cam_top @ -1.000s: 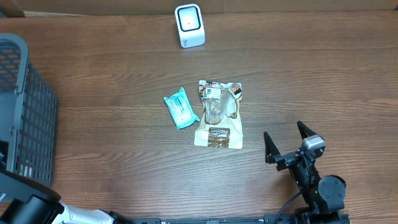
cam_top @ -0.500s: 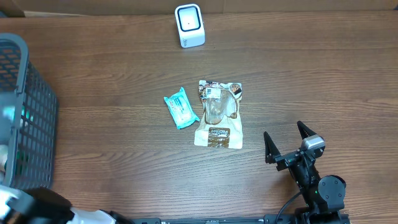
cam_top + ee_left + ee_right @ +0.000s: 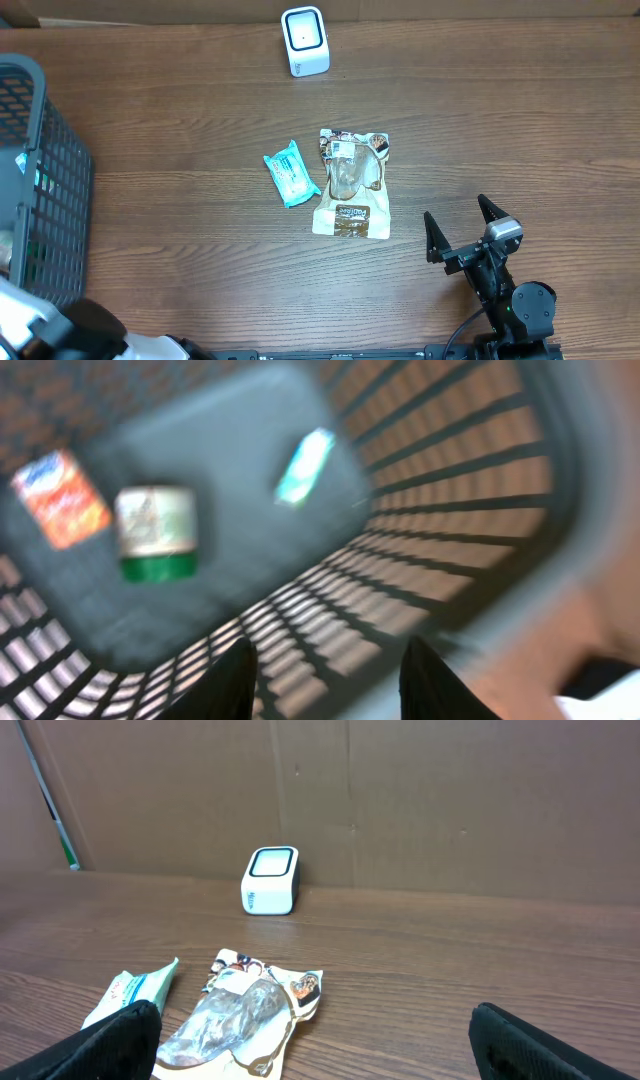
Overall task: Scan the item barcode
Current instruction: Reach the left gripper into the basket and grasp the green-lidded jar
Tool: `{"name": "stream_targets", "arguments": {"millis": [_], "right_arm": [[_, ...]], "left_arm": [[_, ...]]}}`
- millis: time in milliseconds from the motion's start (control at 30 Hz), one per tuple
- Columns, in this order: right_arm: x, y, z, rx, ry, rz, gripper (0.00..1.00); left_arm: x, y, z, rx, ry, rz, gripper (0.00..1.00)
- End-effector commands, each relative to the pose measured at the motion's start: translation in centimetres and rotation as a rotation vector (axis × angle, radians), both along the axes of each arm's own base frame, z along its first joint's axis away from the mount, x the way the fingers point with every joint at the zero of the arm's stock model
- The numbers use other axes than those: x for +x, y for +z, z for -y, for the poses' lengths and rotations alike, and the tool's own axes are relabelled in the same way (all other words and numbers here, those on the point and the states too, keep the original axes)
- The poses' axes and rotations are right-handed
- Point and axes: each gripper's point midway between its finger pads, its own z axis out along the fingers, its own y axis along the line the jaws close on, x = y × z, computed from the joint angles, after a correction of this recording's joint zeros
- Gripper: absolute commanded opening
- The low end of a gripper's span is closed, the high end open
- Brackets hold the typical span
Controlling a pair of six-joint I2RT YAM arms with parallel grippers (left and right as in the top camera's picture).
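The white barcode scanner stands at the table's far edge. A teal packet and a clear-and-cream pouch lie flat side by side mid-table. My right gripper hovers open near the front right, a short way from the pouch, holding nothing. My left gripper hangs over the grey basket, jaws apart with nothing between them. The blurred left wrist view shows a teal packet, a green-and-white tub and an orange packet on the basket floor.
The tall mesh basket fills the left edge of the table. A cardboard wall stands behind the scanner. The left arm's body sits at the lower left corner.
The left arm has shifted at the lower left beside the basket, and a teal-and-white shape has moved inside the basket. The right arm, scanner and table items have not moved.
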Motion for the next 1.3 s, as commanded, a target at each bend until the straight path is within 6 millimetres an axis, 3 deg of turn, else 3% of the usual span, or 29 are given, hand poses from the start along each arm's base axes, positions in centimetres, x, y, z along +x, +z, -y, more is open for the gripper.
{"name": "stream_targets", "arguments": {"millis": [0,133,300,333,533,700,800,1267], "right_arm": [[0.0,-0.2,0.1,0.003,-0.004,0.004,1.00],[0.0,-0.2,0.1,0.004,-0.003,0.003,1.00],[0.0,-0.2,0.1,0.003,-0.004,0.004,1.00],[0.0,-0.2,0.1,0.003,-0.004,0.004,1.00],[0.0,-0.2,0.1,0.003,-0.003,0.004,1.00],[0.0,-0.2,0.1,0.003,-0.004,0.004,1.00],[0.0,-0.2,0.1,0.003,-0.004,0.004,1.00],[0.0,-0.2,0.1,0.004,-0.004,0.003,1.00]], "left_arm": [[-2.5,-4.7,-2.2,-0.035,0.108,-0.189,0.35],[-4.9,-9.5,-3.2,-0.078,0.156,-0.374,0.45],[-7.7,-12.6,-4.2,-0.097,0.217,-0.481,0.84],[-8.6,-13.2,-4.8,-0.100,0.227,-0.490,0.97],[-9.6,-15.4,-6.1,-0.098,0.239,-0.472,1.00],[-7.0,-17.8,-5.6,-0.119,0.085,-0.378,1.00],[-6.6,-18.9,-5.7,-0.094,0.059,-0.387,1.00],[-7.0,-20.3,-6.7,-0.051,0.129,-0.396,1.00]]}}
